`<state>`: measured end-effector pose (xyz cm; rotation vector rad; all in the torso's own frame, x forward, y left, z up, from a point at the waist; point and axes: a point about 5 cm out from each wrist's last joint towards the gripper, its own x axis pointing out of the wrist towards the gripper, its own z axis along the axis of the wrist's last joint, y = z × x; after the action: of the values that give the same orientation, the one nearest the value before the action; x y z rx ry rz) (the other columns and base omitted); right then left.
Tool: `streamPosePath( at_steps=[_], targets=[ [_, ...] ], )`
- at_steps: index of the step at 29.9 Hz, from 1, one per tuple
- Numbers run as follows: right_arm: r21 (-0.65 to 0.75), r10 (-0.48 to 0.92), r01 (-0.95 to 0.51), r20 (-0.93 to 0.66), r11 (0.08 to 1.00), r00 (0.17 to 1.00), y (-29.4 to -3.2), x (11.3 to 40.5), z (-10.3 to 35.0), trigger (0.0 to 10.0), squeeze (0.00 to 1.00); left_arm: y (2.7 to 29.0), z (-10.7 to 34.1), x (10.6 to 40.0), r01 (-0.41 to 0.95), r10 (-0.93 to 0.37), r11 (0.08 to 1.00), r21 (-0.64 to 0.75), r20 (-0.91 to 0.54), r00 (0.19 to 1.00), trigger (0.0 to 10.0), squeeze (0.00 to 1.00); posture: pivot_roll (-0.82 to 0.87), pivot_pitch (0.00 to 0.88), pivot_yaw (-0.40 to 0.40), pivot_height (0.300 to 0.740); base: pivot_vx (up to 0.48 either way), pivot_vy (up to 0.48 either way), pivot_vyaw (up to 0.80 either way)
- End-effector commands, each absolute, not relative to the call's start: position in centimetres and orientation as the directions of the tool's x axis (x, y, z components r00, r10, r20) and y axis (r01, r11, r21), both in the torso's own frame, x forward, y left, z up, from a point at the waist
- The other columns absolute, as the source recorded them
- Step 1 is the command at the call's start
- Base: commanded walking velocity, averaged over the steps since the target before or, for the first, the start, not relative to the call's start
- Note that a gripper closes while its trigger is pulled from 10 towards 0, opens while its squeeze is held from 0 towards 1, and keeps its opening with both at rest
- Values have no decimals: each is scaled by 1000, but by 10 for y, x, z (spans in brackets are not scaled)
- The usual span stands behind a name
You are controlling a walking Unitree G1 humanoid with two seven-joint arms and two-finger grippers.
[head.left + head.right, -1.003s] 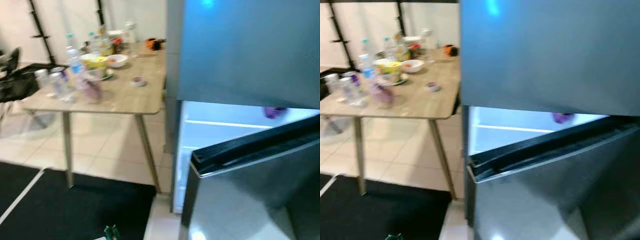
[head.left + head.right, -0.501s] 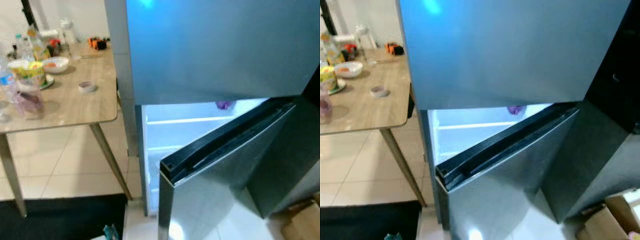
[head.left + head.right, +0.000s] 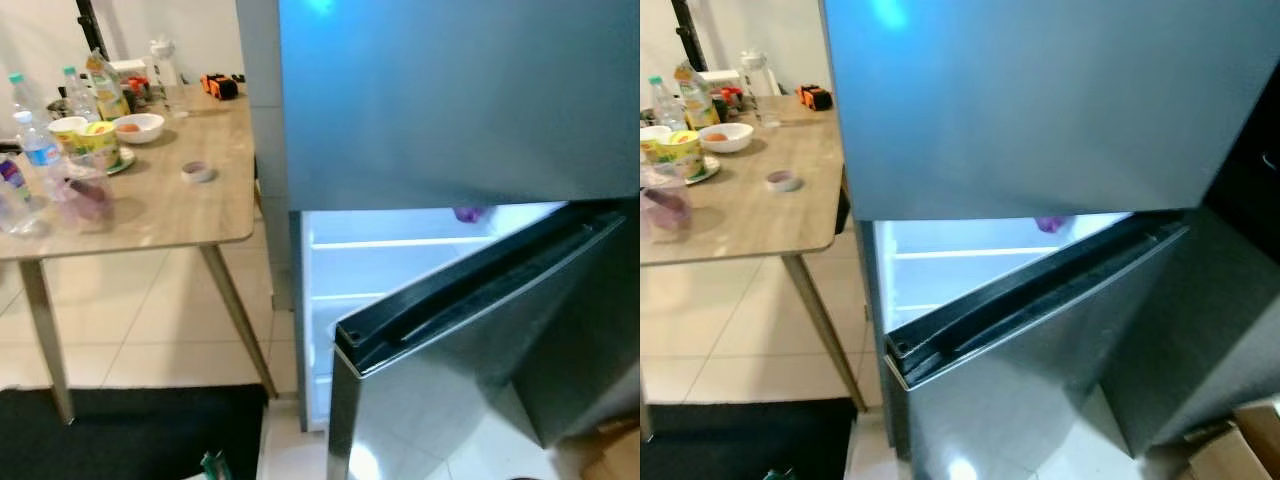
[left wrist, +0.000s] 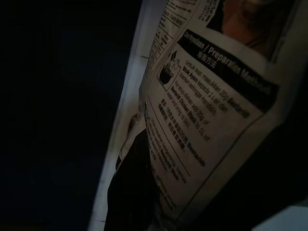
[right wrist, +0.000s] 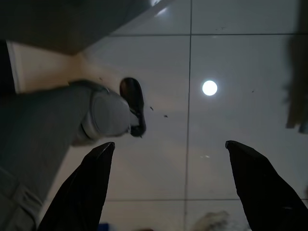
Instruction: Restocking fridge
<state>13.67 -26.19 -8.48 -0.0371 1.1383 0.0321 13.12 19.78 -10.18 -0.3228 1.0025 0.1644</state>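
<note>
Fridge (image 3: pixel 450 110) interior half hidden by door (image 3: pixel 470 340).

The right gripper (image 5: pixel 171 185) hung low and pointed down, its two black fingers (image 5: pixel 82 192) spread wide apart with nothing between them. In its dark wrist view, the left gripper's black finger (image 4: pixel 132 192) lay pressed against a printed packet (image 4: pixel 211 110), apparently gripping it.
</note>
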Motion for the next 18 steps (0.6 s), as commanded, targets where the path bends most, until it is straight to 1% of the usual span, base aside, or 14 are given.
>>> streamPosePath(
  at_steps=[1, 2, 10, 11, 18],
  targets=[
    [-14, 2, -38, -921, 999, 389, -263, 127, -88, 10000, 0, 200, -102, 131, -281, -7, 942, -182, -850, 526, 10000, 0, -80, 30, -15, 740, 0, 0, -800],
    [-14, 2, -38, -921, 999, 389, -263, 127, -88, 10000, 0, 200, -102, 131, -281, -7, 942, -182, -850, 526, 10000, 0, -80, 30, -15, 740, 0, 0, -800],
    [-20, -1, -43, -915, 999, 403, -262, 128, -88, 10000, 0, 201, -101, 132, -283, -4, 942, -180, -849, 528, 10000, 0, -81, 30, -13, 740, 0, 0, 0],
    [-17, 6, -53, -915, 998, 404, -261, 129, -88, 10000, 0, 200, -101, 133, -282, -4, 942, -180, -849, 528, 10000, 0, -81, 30, -13, 740, 0, 0, -400],
    [3, 21, -45, -915, 999, 403, -258, 128, -89, 10000, 0, 202, -101, 132, -284, -2, 943, -177, -851, 525, 10000, 0, -80, 31, -11, 740, 0, 0, -800]
  ],
)
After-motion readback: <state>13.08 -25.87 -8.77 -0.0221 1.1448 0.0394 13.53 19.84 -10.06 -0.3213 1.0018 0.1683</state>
